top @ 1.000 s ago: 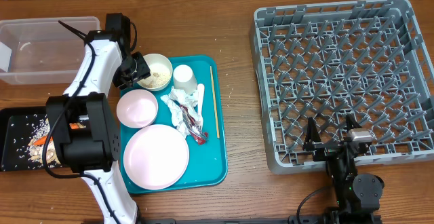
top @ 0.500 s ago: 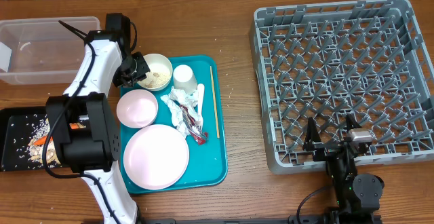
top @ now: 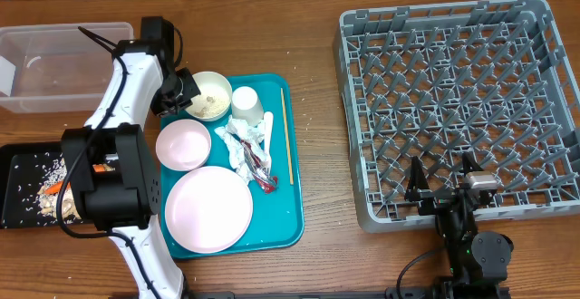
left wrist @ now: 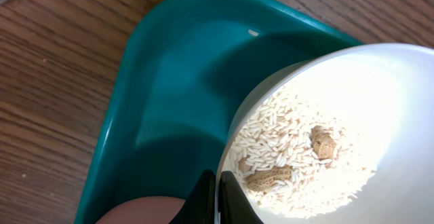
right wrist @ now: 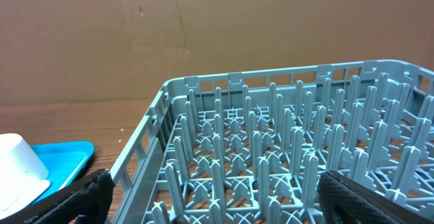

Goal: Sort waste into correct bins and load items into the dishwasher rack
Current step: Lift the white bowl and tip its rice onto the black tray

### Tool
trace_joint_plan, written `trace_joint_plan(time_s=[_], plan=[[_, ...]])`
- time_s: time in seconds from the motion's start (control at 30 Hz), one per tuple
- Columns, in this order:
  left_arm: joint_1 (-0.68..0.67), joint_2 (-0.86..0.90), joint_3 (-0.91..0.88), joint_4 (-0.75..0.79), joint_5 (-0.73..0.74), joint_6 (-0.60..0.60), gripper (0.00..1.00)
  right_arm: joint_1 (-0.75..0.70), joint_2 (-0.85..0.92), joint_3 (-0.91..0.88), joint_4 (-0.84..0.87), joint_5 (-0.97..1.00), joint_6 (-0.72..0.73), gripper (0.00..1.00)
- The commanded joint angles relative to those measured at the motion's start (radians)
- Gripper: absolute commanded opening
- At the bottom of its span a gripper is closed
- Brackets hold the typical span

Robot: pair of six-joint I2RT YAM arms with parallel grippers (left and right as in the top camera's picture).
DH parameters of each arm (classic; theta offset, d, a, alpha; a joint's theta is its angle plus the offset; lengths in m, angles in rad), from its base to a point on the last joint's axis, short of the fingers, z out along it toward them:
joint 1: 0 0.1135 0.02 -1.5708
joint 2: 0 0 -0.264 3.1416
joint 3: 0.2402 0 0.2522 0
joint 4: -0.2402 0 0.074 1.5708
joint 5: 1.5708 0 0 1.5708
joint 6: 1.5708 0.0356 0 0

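Note:
My left gripper is shut on the near rim of a white bowl at the back left of the teal tray. In the left wrist view its jaws pinch the thin rim of the bowl, one inside and one outside. White rice and beige nut scraps lie in the bowl. My right gripper stands open at the front edge of the grey dishwasher rack, holding nothing. The right wrist view shows that gripper facing the rack's pegs.
The teal tray also bears a pink bowl, a pink plate, a white cup, crumpled napkins and a wooden stick. A clear tub stands back left. A black tray holds rice and a carrot.
My left gripper's jaws have come together on the white bowl's rim. Both arms have otherwise stayed where they were.

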Motion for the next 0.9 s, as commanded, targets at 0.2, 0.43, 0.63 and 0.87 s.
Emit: trace_joint_plan(time_s=[0.2,0.43,0.63,0.87], plan=[[0.0,-0.002,0.314,-0.169,-0.002,0.033,0.04,-0.001,-0.008,-0.01,0.004,0.006,-0.003,1.0],[0.003,-0.002,0.48,-0.304,-0.002,0.041,0.04,-0.001,-0.008,-0.01,0.004,0.006,-0.003,1.0],[0.045,-0.008,0.646,-0.525,-0.003,-0.048,0.04,-0.001,-0.008,-0.01,0.004,0.006,-0.003,1.0],[0.209,-0.092,0.704,-0.71,-0.01,-0.163,0.04,-0.001,-0.008,-0.01,0.004,0.006,-0.003,1.0]])
